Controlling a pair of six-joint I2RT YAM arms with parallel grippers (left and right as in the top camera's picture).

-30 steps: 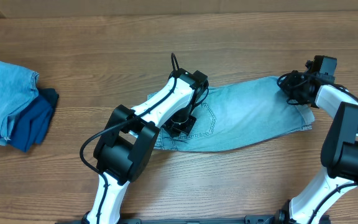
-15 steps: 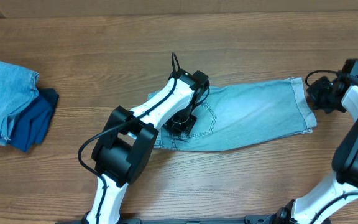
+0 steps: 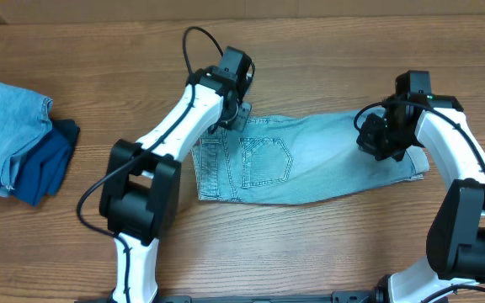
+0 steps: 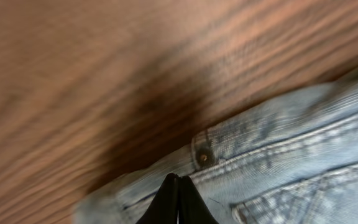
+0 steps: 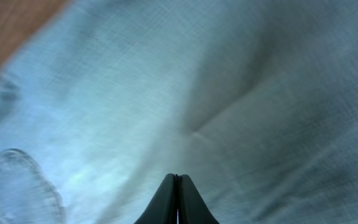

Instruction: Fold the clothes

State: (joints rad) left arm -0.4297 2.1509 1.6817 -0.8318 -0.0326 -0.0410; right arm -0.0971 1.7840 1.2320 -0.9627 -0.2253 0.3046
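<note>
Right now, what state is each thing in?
denim shorts, flat on the table, pocket side up.
left gripper, shut, over the shorts' waist end.
right gripper, shut, over the shorts' leg end.
navy garment, folded, against the light-blue denim piece.
light-blue denim piece, folded, at the table's left edge.

Nothing legible anywhere: no lettering, brand or number to read on the pale faded light-blue denim shorts point(image 3: 327, 160), on their small round metal rivet point(image 4: 202, 157), blurred, or on the brown wood-grain table point(image 3: 99, 50).

Matt denim shorts point(image 3: 310, 160), wood-grain table point(image 3: 99, 67)
</note>
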